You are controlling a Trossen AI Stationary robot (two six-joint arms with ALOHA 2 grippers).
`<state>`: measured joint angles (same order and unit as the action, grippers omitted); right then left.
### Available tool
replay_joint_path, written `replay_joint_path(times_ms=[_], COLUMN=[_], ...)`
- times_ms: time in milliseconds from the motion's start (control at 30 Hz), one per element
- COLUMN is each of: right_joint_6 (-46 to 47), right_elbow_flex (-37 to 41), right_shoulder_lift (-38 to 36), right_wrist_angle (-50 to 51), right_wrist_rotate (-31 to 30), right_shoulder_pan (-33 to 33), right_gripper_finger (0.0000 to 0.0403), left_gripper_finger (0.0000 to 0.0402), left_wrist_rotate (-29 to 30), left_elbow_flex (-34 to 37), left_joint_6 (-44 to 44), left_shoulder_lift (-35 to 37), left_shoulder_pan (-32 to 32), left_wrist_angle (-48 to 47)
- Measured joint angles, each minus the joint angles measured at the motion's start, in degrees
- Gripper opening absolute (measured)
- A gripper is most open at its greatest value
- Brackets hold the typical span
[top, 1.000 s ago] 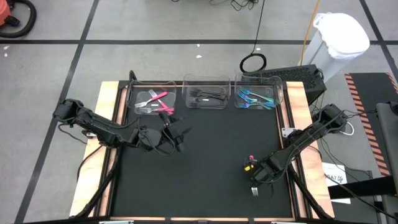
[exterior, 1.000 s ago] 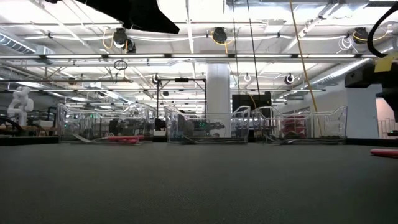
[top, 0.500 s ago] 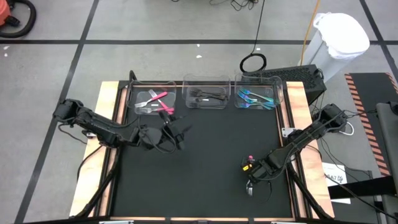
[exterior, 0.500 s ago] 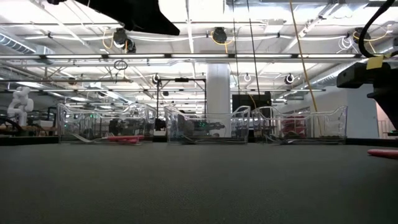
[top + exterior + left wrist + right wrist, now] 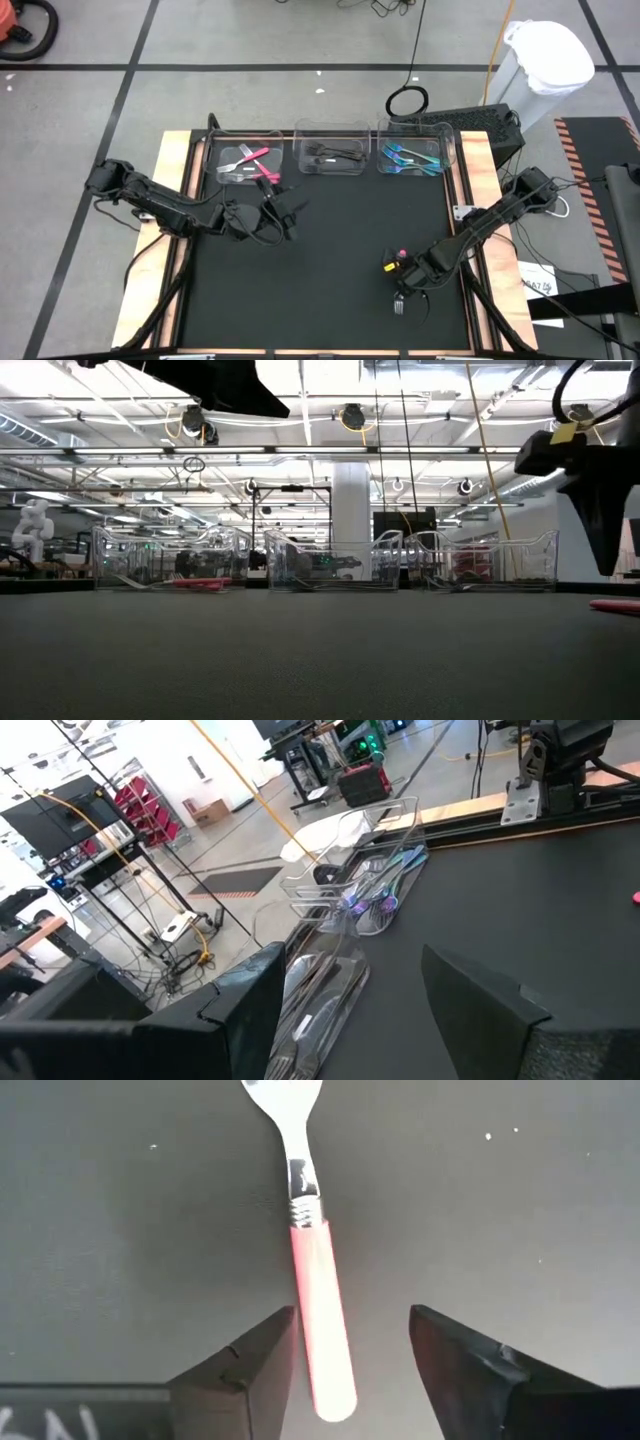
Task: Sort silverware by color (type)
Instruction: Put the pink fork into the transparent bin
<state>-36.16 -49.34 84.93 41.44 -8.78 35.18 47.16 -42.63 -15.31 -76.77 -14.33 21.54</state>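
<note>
The left arm reaches in from the surface's left edge, bent at the elbow, its left claw (image 5: 285, 212) hovering mid-left — fingers (image 5: 480, 1005) spread apart with nothing between them. The right arm stretches diagonally from the right edge toward the near side, wrist pitched downward; its right claw (image 5: 402, 283) hangs low over the surface, fingers (image 5: 455, 1350) parted — not closed on anything.

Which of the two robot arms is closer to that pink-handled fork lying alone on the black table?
The right. The right gripper hovers over the pink-handled fork, open fingers straddling its handle. The left gripper waits across the table, near the clear bin holding pink cutlery.
</note>
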Motion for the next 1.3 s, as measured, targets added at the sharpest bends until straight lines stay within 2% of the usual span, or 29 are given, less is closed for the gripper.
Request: replay_joint_path(times_ms=[200, 567, 700, 833, 1100, 1300], right_joint_6=[1.21, 1.94, 4.28, 4.41, 3.98, 6.76], right_elbow_flex=[0.69, 6.68, 6.97, 7.05, 7.13, 7.13], right_shoulder_lift=[-0.02, -0.08, -0.02, 0.04, 0.09, -0.17], right_wrist_angle=[-0.28, -4.62, -5.91, -6.52, -6.4, -6.66], right_wrist_rotate=[3.31, 6.21, 9.35, 11.96, 12.55, 12.02], right_shoulder_pan=[-1.74, -5.49, -6.95, -7.85, -8.24, -8.24], right_gripper_finger=[0.0216, 0.0211, 0.0187, 0.0147, 0.006, 0.0053], left_gripper_finger=[0.0237, 0.0237, 0.0237, 0.0237, 0.0237, 0.0237], left_wrist_rotate=[-0.02, -0.02, -0.02, -0.02, -0.02, -0.02], left_elbow_flex=[0.02, 0.02, 0.02, 0.02, 0.02, 0.02], left_joint_6=[0.03, 0.17, 0.17, 0.17, 0.14, 0.73], left_shoulder_lift=[0.0, 0.0, 0.0, 0.0, 0.0, 0.0], left_shoulder_pan=[0.0, 0.0, 0.0, 0.0, 0.0, 0.0], left_wrist_angle=[0.0, 0.0, 0.03, 0.07, 0.08, 0.22])
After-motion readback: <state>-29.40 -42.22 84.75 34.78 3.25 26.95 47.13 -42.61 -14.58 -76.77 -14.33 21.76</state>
